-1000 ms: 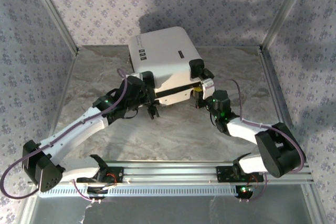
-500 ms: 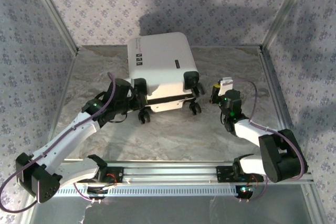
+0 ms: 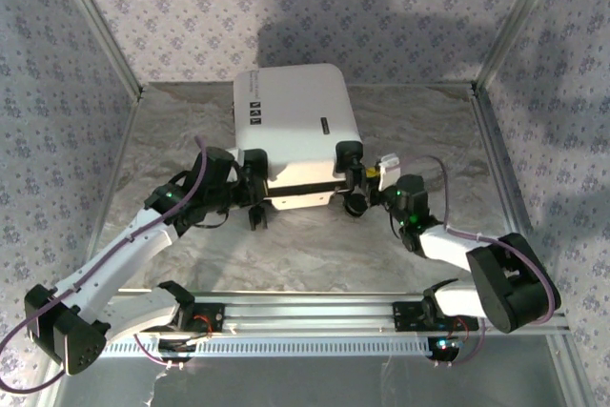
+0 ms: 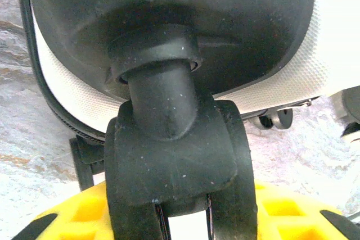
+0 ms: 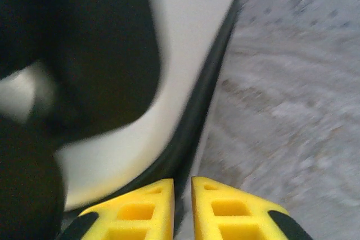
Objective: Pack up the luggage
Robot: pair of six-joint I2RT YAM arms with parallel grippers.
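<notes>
While round wheel [image 4: 174, 161], left pincer [image 4: 179, 223] (snug)

Grey marbled tabletop [image 3: 305, 259], walled on three sides by pale panels [image 3: 400, 7] printed with small purple flowers. Slanted silver corner posts [image 3: 95, 21] at back left and back right. Ribbed aluminium rail [image 3: 315, 316] along the near edge. Broad soft shadow [image 3: 315, 40] across the back panel.

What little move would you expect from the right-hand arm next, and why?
Probably the right gripper creeps forward onto the black zipper band: its barely parted fingers point straight at that seam of the luggage, while the left gripper seems to clamp a wheel, steadying it.
</notes>
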